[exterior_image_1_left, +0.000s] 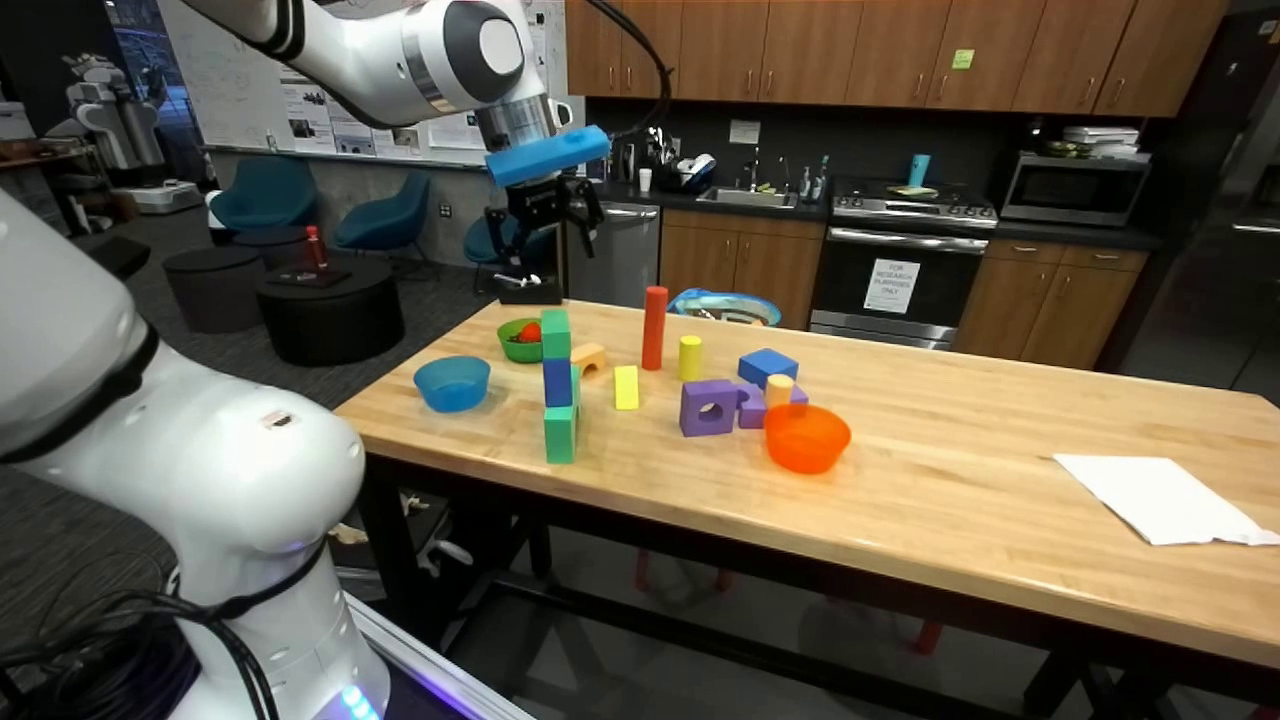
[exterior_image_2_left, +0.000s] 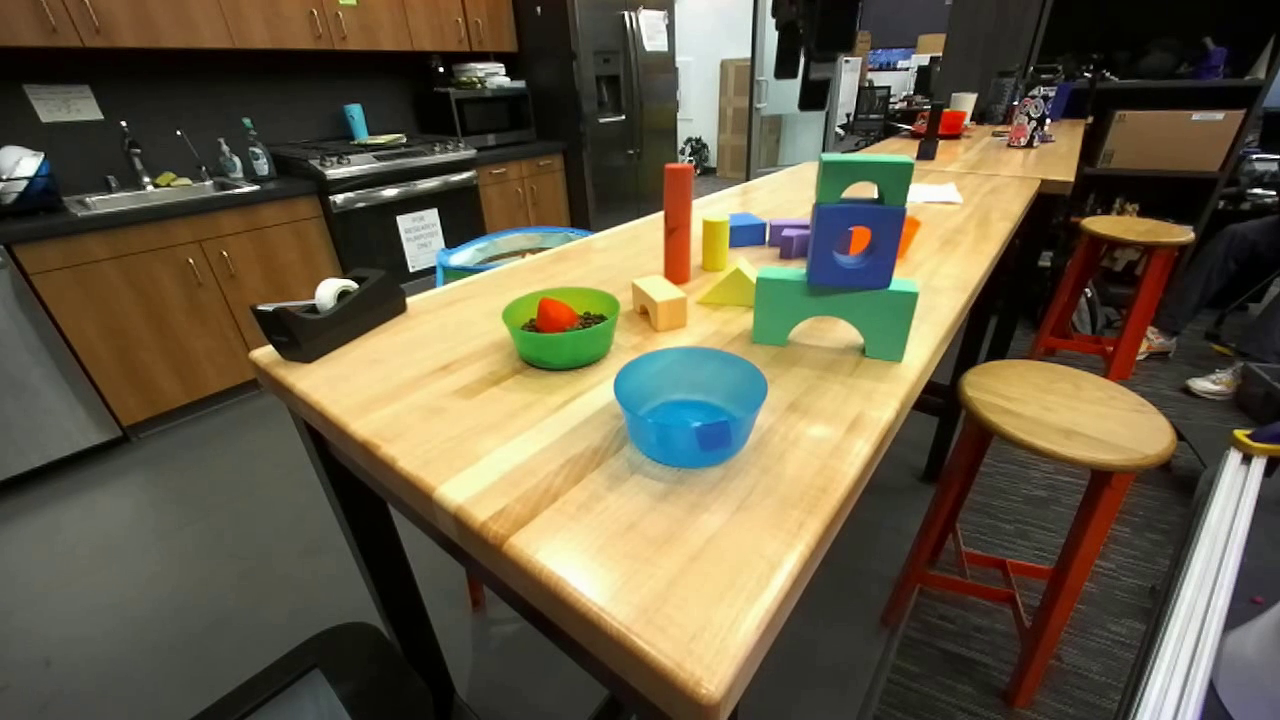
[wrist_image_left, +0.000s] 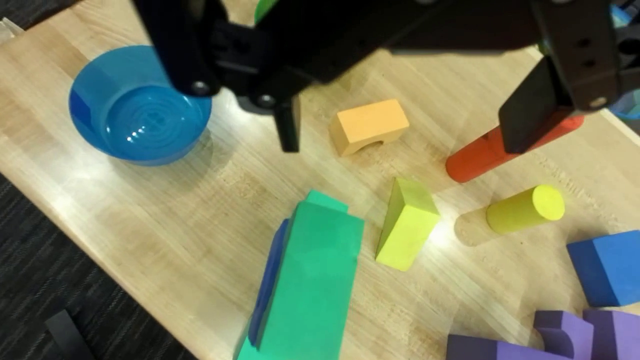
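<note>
Hovers with gripper (wrist_image_left: 404, 134) spread wide, empty; in the wrist view, has tan arch block (wrist_image_left: 372, 123) toward nine o'clock from mid-gap, lengthwise eight-to-two.

Raised arm (exterior_image_1_left: 440, 62), gripper (wrist_image_left: 402, 142) spread, pointing down

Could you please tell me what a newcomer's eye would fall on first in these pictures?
Probably the block tower near the edge of the wooden table: a holed blue block between two green arches. Next might come the tall red cylinder, upright near the yellow cylinder. The open, empty gripper also catches the eye, hanging above the table beneath a bright blue strip.
</note>
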